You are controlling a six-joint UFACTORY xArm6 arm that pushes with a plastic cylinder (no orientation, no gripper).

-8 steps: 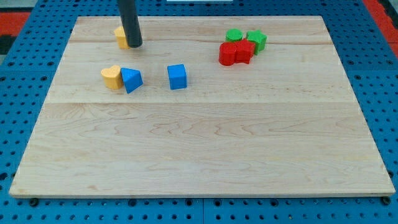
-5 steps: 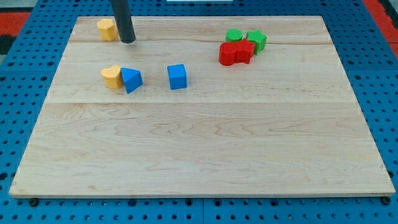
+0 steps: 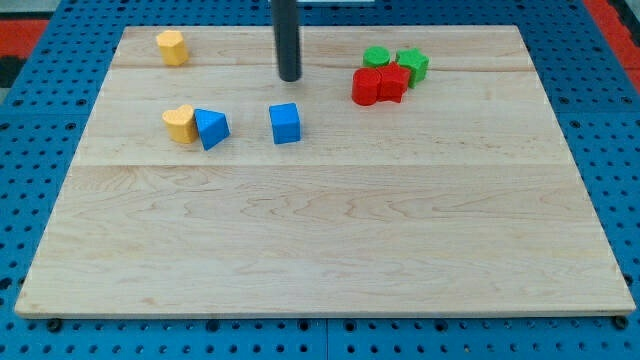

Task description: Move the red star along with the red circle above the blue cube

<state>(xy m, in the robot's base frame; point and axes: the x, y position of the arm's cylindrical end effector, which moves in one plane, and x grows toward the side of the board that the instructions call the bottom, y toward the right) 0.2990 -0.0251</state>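
My tip (image 3: 290,77) rests on the board above the blue cube (image 3: 285,123), a short gap away. Two red blocks lie touching at the upper right: the left one, rounder, reads as the red circle (image 3: 366,87) and the right one as the red star (image 3: 392,83). My tip is well to their left, apart from them.
Two green blocks (image 3: 377,57) (image 3: 412,64) sit just above the red pair, touching it. A blue triangular block (image 3: 211,128) touches a yellow heart-like block (image 3: 180,123) at the left. Another yellow block (image 3: 172,47) lies near the top left corner of the wooden board (image 3: 320,240).
My tip pushed the top yellow block leftward, then left it and slid right along the top of the board to a spot above the blue cube. The other blocks have not moved.
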